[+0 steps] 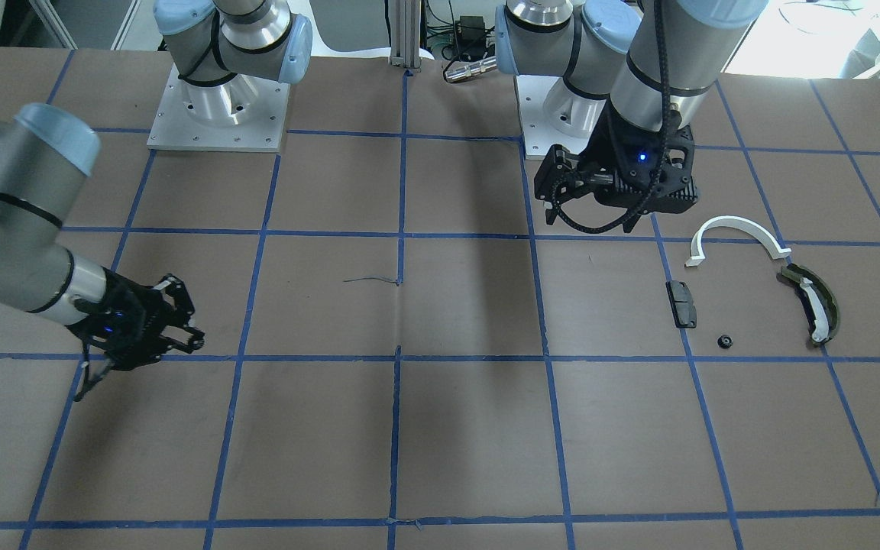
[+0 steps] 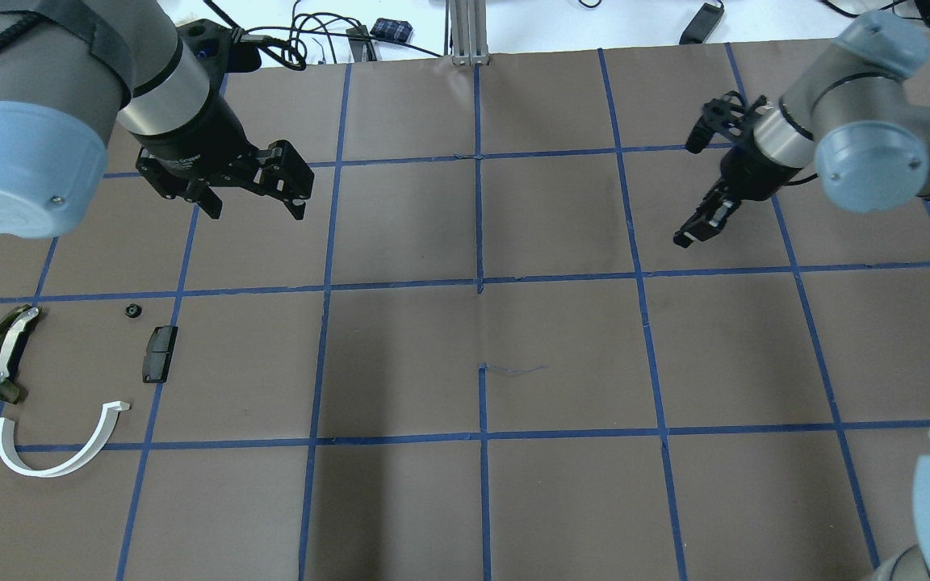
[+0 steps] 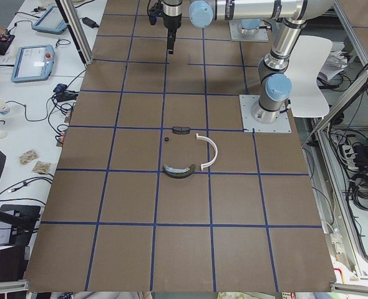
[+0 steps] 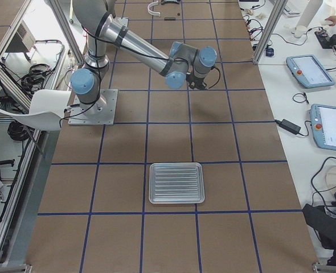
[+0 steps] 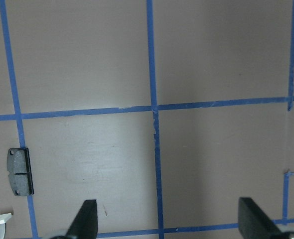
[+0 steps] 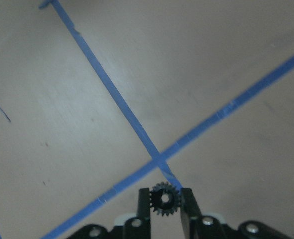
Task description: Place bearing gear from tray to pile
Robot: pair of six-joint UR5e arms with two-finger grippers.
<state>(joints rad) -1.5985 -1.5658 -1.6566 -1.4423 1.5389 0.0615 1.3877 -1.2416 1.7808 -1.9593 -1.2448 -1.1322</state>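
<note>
Right gripper (image 6: 165,191) has its fingers (image 6: 143,196) pinched in narrow on the bearing gear (image 6: 165,199). It's a little black toothed wheel sitting right between the tips, held up off the table (image 2: 562,355) with a blue tape crossing just past the tips. The tray (image 4: 176,183), silvery and ribbed, is well away from those fingers, back out at the robot's right end of the table. The left gripper (image 2: 255,206) is spread wide with nothing between its fingers, hanging above bare brown paper. The pile is over on that side. From the left wrist cam, the small black block (image 2: 160,353) sits off beyond the left-hand finger, apart from it, and a bit of the white half-ring (image 1: 738,223) pokes in at the corner next to that same finger. The dark olive curved piece (image 2: 1,355) with its white strip lies further out past the block. One more small black gear (image 2: 133,310) is already down just beside the block, not touching it.
</note>
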